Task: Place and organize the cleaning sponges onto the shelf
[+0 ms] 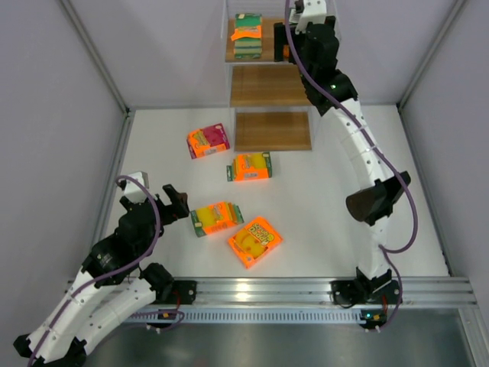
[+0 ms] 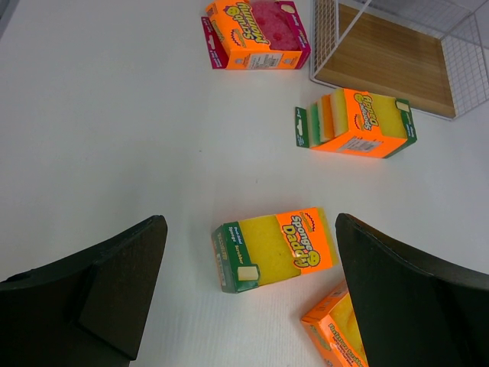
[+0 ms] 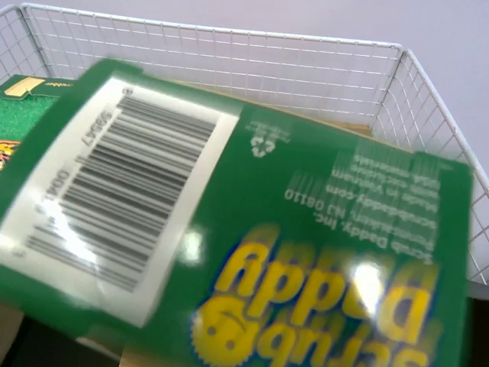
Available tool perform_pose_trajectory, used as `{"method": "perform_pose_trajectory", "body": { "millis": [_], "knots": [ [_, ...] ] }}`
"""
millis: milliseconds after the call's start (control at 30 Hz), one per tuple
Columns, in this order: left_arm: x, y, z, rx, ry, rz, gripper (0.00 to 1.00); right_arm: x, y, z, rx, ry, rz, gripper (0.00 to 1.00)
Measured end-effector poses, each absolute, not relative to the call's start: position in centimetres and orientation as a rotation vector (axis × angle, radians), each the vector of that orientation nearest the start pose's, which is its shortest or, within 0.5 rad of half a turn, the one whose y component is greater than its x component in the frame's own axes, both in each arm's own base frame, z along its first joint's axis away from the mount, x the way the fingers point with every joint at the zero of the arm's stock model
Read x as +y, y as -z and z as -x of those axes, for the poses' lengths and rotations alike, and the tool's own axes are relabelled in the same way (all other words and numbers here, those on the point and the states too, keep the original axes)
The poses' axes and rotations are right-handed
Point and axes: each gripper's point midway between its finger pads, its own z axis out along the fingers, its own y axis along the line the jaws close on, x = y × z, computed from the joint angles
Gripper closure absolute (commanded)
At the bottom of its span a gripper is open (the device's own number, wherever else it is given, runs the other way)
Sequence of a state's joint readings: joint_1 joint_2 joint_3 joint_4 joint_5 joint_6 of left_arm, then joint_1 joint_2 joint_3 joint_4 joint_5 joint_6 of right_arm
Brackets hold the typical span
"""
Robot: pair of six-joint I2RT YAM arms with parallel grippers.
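Several sponge packs lie on the white table: a pink-red one (image 1: 208,141) (image 2: 256,34), an orange one (image 1: 250,167) (image 2: 355,122), a yellow-green one (image 1: 217,218) (image 2: 275,248) and an orange one (image 1: 254,241) (image 2: 332,329). One pack (image 1: 247,37) lies on the top tier of the shelf (image 1: 271,86). My left gripper (image 1: 174,202) (image 2: 248,256) is open and empty, high above the table, to the left of the yellow-green pack. My right gripper (image 1: 286,42) is at the top tier, open at a mostly green pack (image 3: 252,229) that hides its fingers. The pack on the tier also shows in the right wrist view (image 3: 15,115).
The shelf's top tier has white wire walls (image 3: 229,57). Its bottom board (image 1: 273,130) (image 2: 382,61) sits near the orange pack. Grey walls enclose the table on the left, right and back. A metal rail (image 1: 306,290) runs along the near edge.
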State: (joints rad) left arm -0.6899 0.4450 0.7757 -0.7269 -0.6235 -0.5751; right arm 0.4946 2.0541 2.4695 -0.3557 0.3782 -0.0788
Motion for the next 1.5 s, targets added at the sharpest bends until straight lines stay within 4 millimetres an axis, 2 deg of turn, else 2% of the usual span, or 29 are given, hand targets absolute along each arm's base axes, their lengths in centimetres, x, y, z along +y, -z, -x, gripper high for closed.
{"method": "perform_pose_trajectory", "body": {
  "millis": [67,200,333,533,667,767,833,933,1000,1067,1133,1200,1400,1433,1500],
  "knots": [
    [-5.8,-24.3,-20.2,1.874,0.248,0.292,0.01,21.5,-47.3,-54.4,1.510,-0.038,0.130,0.01],
    [-5.7,-24.3,-20.2,1.873,0.246,0.295,0.02,21.3,-47.4,-54.4,1.506,-0.031,0.125,0.23],
    [-5.7,-24.3,-20.2,1.873,0.246,0.295,0.02,21.3,-47.5,-54.5,1.503,-0.026,0.126,0.34],
    [-5.7,-24.3,-20.2,1.872,0.244,0.298,0.02,21.3,-47.8,-54.3,1.502,-0.033,0.131,0.38],
    [-5.7,-24.3,-20.2,1.872,0.244,0.298,0.02,21.6,-48.9,-53.3,1.493,-0.085,0.139,0.43],
    [-5.7,-24.3,-20.2,1.872,0.244,0.297,0.02,21.7,-50.1,-51.2,1.509,-0.162,0.144,0.44],
    [-5.7,-24.3,-20.2,1.872,0.244,0.297,0.02,21.6,-51.0,-49.1,1.526,-0.231,0.149,0.46],
    [-5.7,-24.2,-20.3,1.878,0.241,0.294,0.02,21.2,-51.6,-44.7,1.576,-0.344,0.160,0.47],
    [-5.8,-24.0,-20.3,1.885,0.238,0.290,0.02,20.5,-50.8,-41.1,1.646,-0.408,0.167,0.46],
    [-5.9,-23.9,-20.4,1.890,0.238,0.287,0.02,19.6,-48.6,-37.9,1.744,-0.426,0.163,0.45],
    [-5.9,-24.0,-20.3,1.889,0.239,0.287,0.02,18.7,-44.3,-34.9,1.880,-0.424,0.156,0.43],
    [-6.0,-24.0,-20.3,1.888,0.242,0.285,0.02,18.0,-37.0,-32.4,2.051,-0.408,0.143,0.44],
    [-6.0,-24.0,-20.3,1.889,0.248,0.283,0.02,14.7,-11.5,-24.2,2.693,-0.199,0.102,0.51],
    [-6.1,-24.0,-20.3,1.890,0.249,0.282,0.02,14.1,-8.3,-22.5,2.796,-0.160,0.103,0.51],
    [-6.1,-24.0,-20.3,1.892,0.251,0.280,0.02,13.4,-4.9,-20.5,2.922,-0.102,0.109,0.53]
  ]
}}
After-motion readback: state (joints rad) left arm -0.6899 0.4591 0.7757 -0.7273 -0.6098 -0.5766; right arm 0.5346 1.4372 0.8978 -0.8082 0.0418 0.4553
